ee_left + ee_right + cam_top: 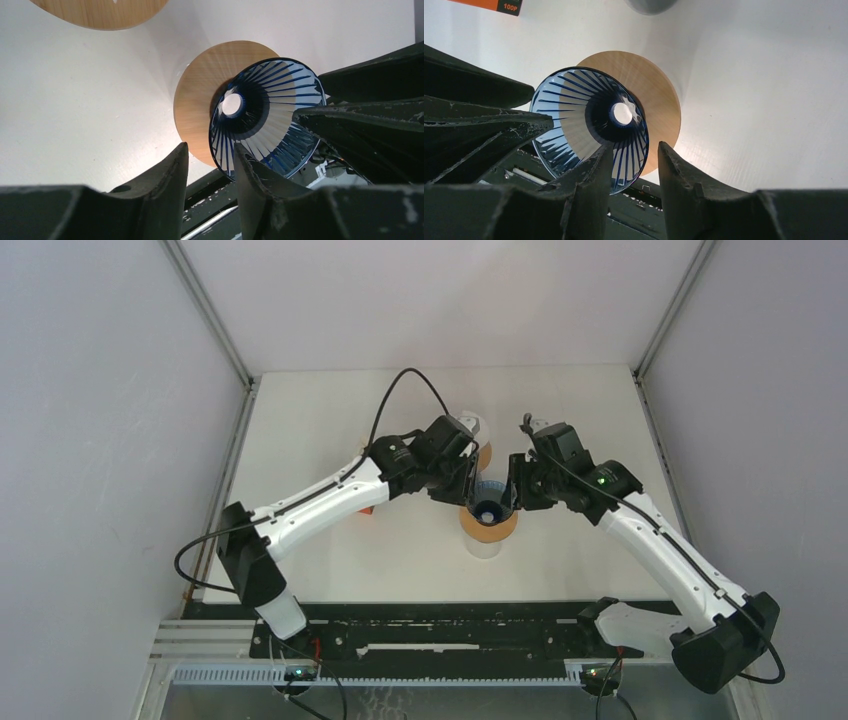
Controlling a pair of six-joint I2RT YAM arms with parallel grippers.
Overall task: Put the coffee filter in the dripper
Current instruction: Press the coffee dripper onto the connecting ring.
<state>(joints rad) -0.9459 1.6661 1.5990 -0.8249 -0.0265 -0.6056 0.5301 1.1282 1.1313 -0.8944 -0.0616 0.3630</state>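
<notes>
I am holding my left pincer [210, 150] and right pincer [635, 147] partly open, each straddling the rim of the blue dripper [270, 125].

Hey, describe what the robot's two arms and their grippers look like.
The left arm and right arm have white link shells with black joints and bases. Thin black cables loop off them. A green light shows on the right arm. The left gripper and right gripper have scuffed matte black tapered fingers.

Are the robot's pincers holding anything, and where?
Nothing is gripped. The left pincer and the right pincer are both open, each straddling the rim of the blue dripper.
</notes>
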